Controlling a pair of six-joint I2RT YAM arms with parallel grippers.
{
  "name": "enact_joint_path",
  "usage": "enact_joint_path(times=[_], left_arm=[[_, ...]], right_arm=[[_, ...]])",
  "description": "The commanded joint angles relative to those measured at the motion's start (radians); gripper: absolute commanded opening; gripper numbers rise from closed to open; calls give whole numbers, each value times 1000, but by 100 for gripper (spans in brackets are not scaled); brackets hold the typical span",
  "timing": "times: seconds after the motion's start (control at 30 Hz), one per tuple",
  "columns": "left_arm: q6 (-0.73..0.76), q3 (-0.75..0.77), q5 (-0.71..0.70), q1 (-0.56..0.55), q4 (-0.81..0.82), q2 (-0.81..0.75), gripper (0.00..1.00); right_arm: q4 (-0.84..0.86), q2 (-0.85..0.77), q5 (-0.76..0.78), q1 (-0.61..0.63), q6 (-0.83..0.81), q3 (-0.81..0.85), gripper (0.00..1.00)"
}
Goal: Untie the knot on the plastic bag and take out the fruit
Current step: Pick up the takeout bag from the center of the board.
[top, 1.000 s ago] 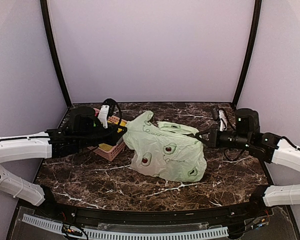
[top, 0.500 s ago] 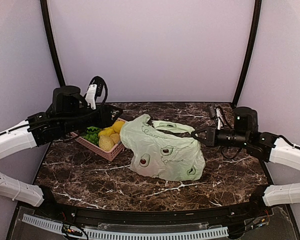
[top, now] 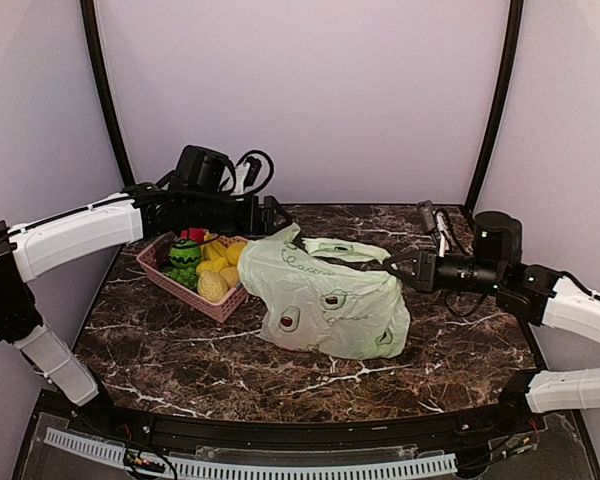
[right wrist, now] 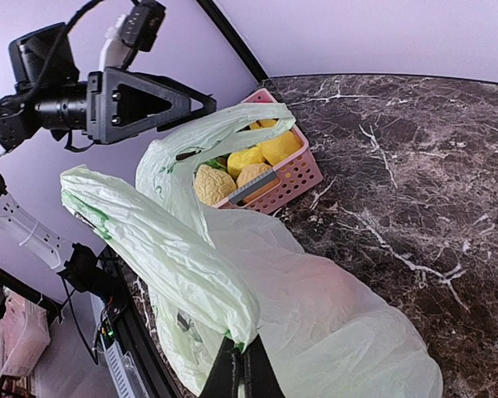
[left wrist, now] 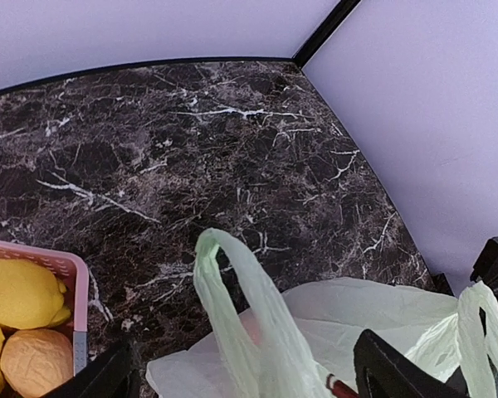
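One pale green, avocado-print plastic bag [top: 325, 305] lies bulging in the middle of the counter [top: 180, 370]. Its knot looks undone: the two handles stand apart. The fruit [right wrist: 315, 282] sits inside, only a reddish blur through the film, so I cannot count it. None lies out on the counter, so taking it out is all that is left.

Toward the right edge, the right fingers [right wrist: 224, 377] are pinched shut on one handle [top: 345, 252], holding it taut. Farther back, near the back left corner, the left fingers [left wrist: 398, 373] are spread wide, gripping nothing, over the free handle [left wrist: 232, 282]. Beside it stands one pink basket [top: 215, 305] with several yellowish pieces and some greenery.
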Motion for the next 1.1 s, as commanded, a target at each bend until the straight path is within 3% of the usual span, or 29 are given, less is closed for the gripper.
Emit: enact_joint_path(times=[0.0, 0.2, 0.5, 0.63, 0.87, 0.97, 1.07], left_arm=[[-71, 53, 149, 43, 10, 45, 89], [-111, 70, 220, 76, 26, 120, 90], [-123, 76, 264, 77, 15, 161, 73], [-147, 67, 295, 78, 35, 176, 55], [-179, 24, 301, 77, 126, 126, 12], [-167, -2, 274, 81, 162, 72, 2], [-156, -38, 243, 104, 206, 10, 1]], right_arm=[[24, -11, -19, -4, -18, -3, 0], [27, -21, -12, -4, -17, -10, 0], [23, -24, -4, -5, -18, -15, 0], [17, -28, 2, -4, -20, -15, 0], [-2, -46, 70, -5, -13, -19, 0], [-69, -63, 191, -6, 15, -14, 0], [-126, -74, 295, -9, 38, 6, 0]])
